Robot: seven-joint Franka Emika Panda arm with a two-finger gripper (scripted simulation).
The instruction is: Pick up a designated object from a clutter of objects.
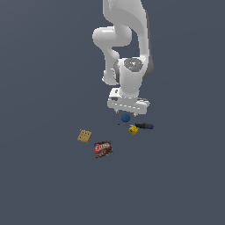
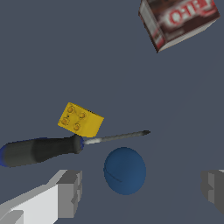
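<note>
Now pre-grasp: gripper (image 2: 140, 192) wide apart, empty, straddling the ball (image 2: 125, 170) low center in the wrist view, just beside the screwdriver (image 2: 65, 146) and block (image 2: 80, 119); next, descend and close.

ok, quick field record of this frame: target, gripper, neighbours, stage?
target: blue ball, on the floor, not lifted
gripper: open, fingers on either side of the ball, no contact visible
nearest neighbours: screwdriver, shaft tip close by the ball; yellow block beside the shaft
farther off: red-brown box; tan waffle square
stage: pre-grasp, jaws not closed
</note>
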